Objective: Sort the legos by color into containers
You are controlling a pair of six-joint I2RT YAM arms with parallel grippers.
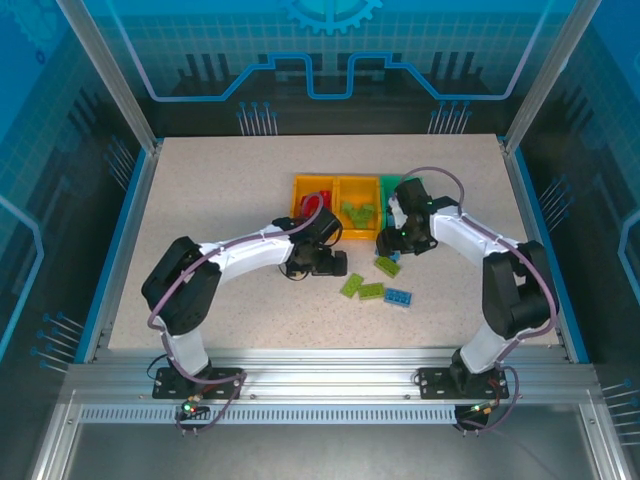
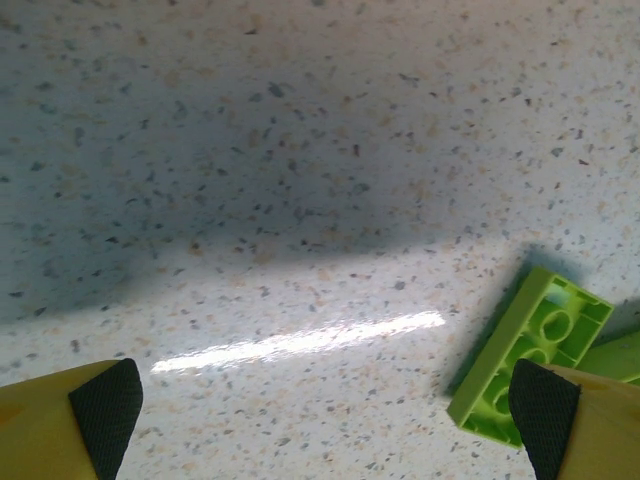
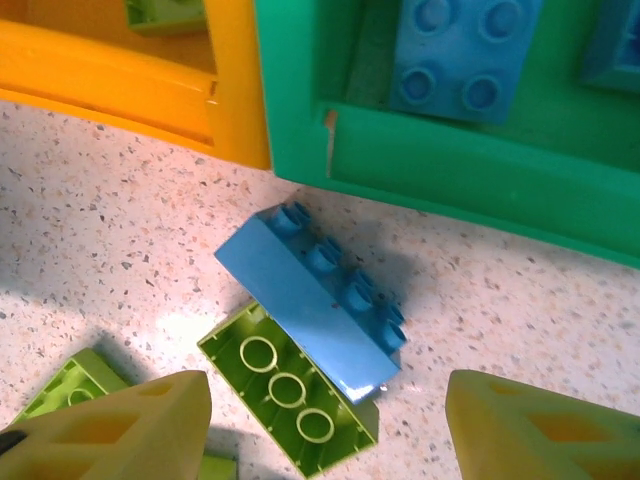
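The green bin (image 3: 470, 160) sits on the speckled desk (image 3: 90, 230). A yellow bin (image 3: 130, 75) touches its left side. A blue brick (image 3: 455, 50) lies inside the green bin. A bit of a green brick (image 3: 160, 10) shows inside the yellow bin.

Just in front of the green bin, a second blue brick (image 3: 305, 295) lies on its side, with its bumps turned toward the bin. It rests partly on an upside-down green brick (image 3: 290, 395). The right pincer (image 3: 325, 430) hangs over these two bricks. Its yellow fingers are spread apart and it holds nothing.

Seen from above, another yellow bin (image 1: 313, 200) sits two places left of the green bin. It has something red (image 1: 312, 205) in it. Farther in front of the green bin, two more green bricks (image 1: 361, 288) and a third blue brick (image 1: 398, 297) lie on the desk.

The left pincer (image 2: 325, 430) is low over the desk, in front of the green bin and to its left. It is wide open and holds nothing. One lime brick (image 2: 525, 355) lies upside down right by one finger pad (image 2: 545, 415). Nobody can tell if they touch.
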